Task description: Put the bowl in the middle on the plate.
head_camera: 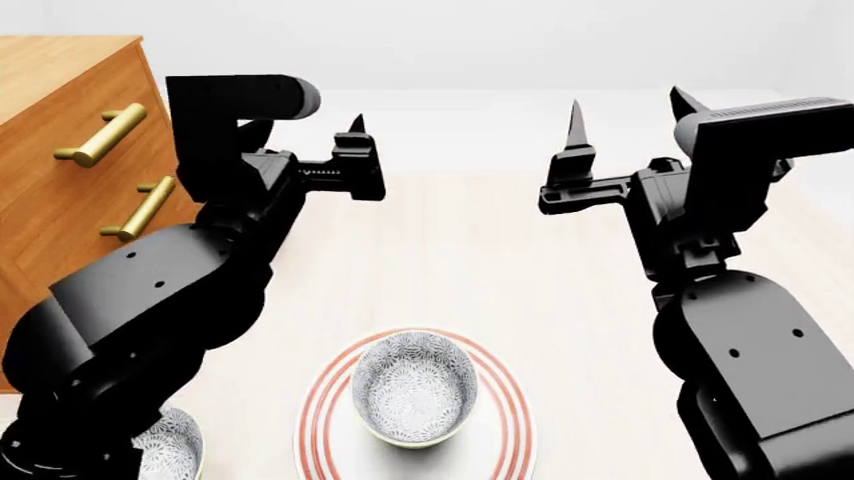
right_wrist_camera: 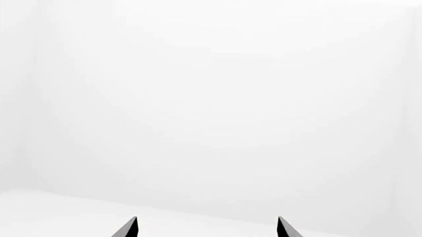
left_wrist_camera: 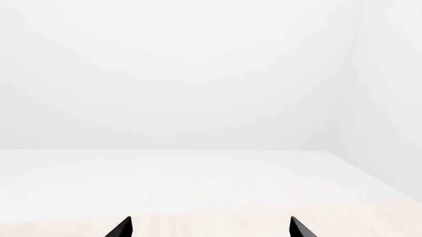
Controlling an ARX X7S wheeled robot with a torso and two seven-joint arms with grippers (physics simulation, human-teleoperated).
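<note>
Illumination is bright, even and diffuse in all three views. Renders are sharp, without blur or edge distortion. Both wrist views are nearly washed out to white. The surface shows only faint, soft shadows; no glare.

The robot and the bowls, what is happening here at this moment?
Nothing is being held. One patterned bowl sits on the red-ringed plate. Both arms are raised above the table, the left gripper and right gripper open and empty. Another bowl shows partly behind the left arm, and a wooden drawer cabinet stands on that side.
</note>
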